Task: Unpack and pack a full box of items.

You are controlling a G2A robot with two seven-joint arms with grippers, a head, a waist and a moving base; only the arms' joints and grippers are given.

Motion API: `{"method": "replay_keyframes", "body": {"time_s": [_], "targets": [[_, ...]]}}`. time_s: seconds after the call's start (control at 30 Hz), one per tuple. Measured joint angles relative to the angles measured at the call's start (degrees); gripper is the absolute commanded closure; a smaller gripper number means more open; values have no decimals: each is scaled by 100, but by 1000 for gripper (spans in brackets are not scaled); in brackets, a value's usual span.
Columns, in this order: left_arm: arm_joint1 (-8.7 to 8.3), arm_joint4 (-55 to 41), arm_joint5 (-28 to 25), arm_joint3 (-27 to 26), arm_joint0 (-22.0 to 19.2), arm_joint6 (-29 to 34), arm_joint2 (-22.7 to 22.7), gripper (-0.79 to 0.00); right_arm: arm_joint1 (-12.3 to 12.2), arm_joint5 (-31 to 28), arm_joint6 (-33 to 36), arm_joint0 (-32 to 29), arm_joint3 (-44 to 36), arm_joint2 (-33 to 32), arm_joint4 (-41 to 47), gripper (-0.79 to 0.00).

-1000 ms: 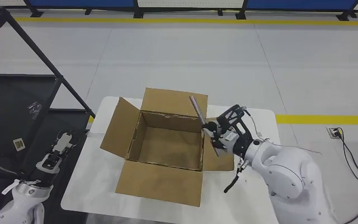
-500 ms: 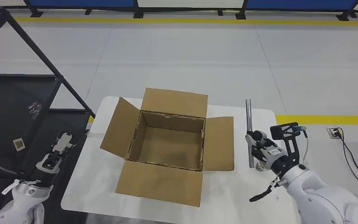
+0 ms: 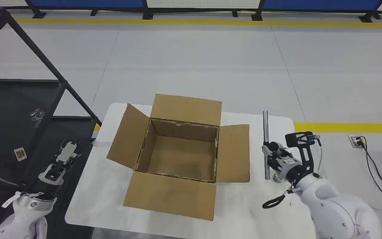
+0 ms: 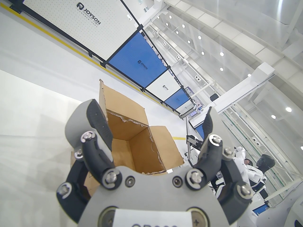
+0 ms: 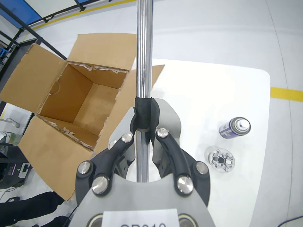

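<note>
Swung clear of the cardboard box [image 3: 170,194] since a second ago, my right claw [image 5: 144,116] clenches a polished steel rod [image 5: 144,48] over the tabletop's [image 3: 101,191] right edge. Its wrist view adds a spray can [image 5: 234,127] and spoked metal disc [image 5: 220,159] nearby. My left claw [image 4: 151,112] hangs released off the left edge.

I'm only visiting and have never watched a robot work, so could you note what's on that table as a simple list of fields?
Box: open cardboard box, flaps spread, empty inside, on the white table
Right fingers: shut on a shiny metal rod, beside the box
Left fingers: open, holding nothing
Loose items: spray can and round metal disc, side by side on the table
</note>
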State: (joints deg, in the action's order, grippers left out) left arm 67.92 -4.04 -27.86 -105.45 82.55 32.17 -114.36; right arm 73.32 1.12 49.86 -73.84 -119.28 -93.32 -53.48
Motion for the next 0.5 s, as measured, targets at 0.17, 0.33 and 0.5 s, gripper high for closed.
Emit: {"method": "replay_keyframes", "body": {"time_s": [0.17,0.33,0.5], "targets": [[0,0,0,0,0,0,0,-785,-37,182,197,170,835,-127,-17,0],[0,0,0,0,0,0,0,-785,-76,131,450,304,1540,-82,-100,0],[0,0,0,0,0,0,0,-785,-99,-13,548,296,1916,128,-204,0]]}}
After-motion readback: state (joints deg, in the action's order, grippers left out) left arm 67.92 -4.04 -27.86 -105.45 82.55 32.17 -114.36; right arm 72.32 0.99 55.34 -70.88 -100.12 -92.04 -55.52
